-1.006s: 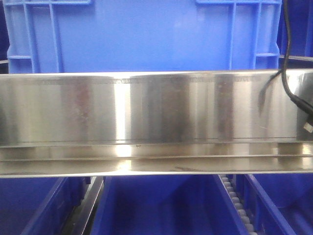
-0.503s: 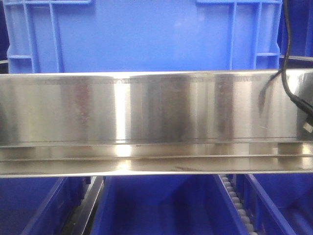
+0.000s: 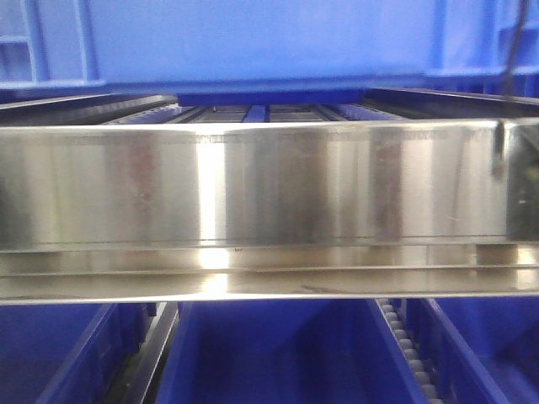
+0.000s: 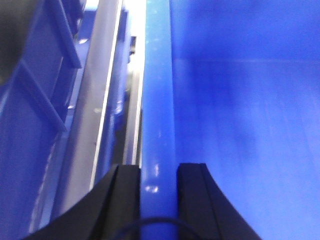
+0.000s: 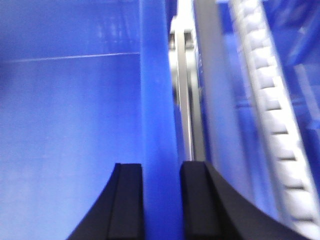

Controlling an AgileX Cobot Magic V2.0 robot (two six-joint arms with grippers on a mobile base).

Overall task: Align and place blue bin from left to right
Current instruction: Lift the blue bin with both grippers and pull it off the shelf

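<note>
The blue bin (image 3: 253, 42) hangs just above the upper shelf of the rack, behind the shelf's front edge. Its underside is apart from the roller tracks (image 3: 278, 111), which show in the gap beneath it. It spans almost the whole width of the front view.

The left gripper (image 4: 159, 197) is clenched over the bin's left wall, one black finger outside and one inside, with the rim between them. The right gripper (image 5: 161, 195) pinches the right wall the same way.

Judging by its smooth flat walls, the bin is stiff moulded plastic, light for its bulk while unloaded, and slick to the touch. A thin wall offers little to hold, so opposite rims are probably the sensible place to take it. Both arms would likely have to travel together, or the bin may twist or slide down between the pads.

Inside, both wrist views show only bare blue floor and wall, with no contents visible.

Along the shelf's front edge runs the steel rail (image 3: 269, 185), bright and streaked. Outside the left wall a neighbouring ribbed crate (image 4: 35, 100) stands near, and outside the right wall lies a strip of white rollers (image 5: 270, 110). On the level below the rail sit more blue bins (image 3: 269, 353). Their visible parts show nothing inside, and the rest is cut off.
</note>
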